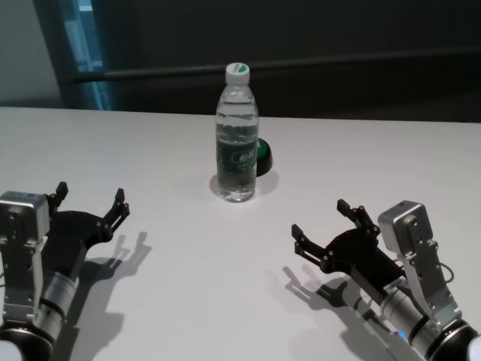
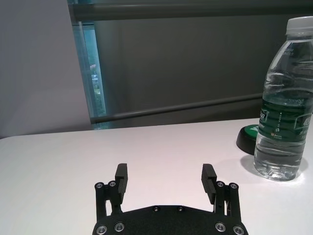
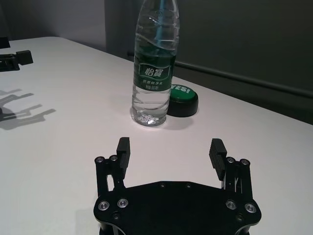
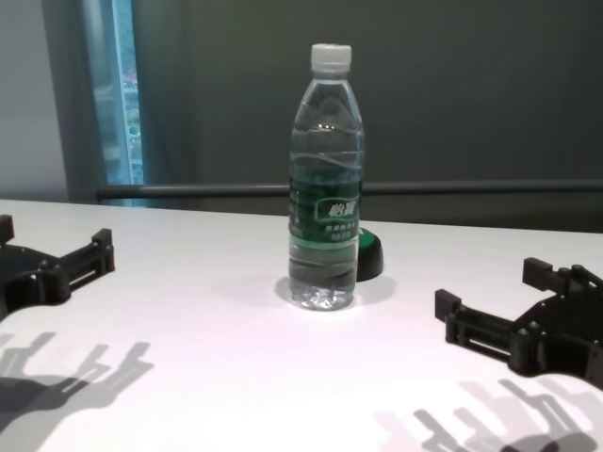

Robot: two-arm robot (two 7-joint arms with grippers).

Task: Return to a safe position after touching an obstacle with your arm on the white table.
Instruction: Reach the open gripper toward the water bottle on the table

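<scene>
The white table (image 1: 165, 316) is carrying the bottle (image 1: 237, 139) upright at twelve o'clock, a green button (image 1: 263, 156) just behind it, while the left gripper (image 1: 89, 201) and right gripper (image 1: 323, 226) are hovering wide open, well apart from it, likely avoiding contact.

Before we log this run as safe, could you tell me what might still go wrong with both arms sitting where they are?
The tall clear plastic water bottle with white cap stands upright between the arms; a sideways sweep by the open right gripper or open left gripper could tip it. If it falls backward, it may strike the low round green button just behind it. Both grippers hover low over the white table, so a downward drift could scrape it.
</scene>
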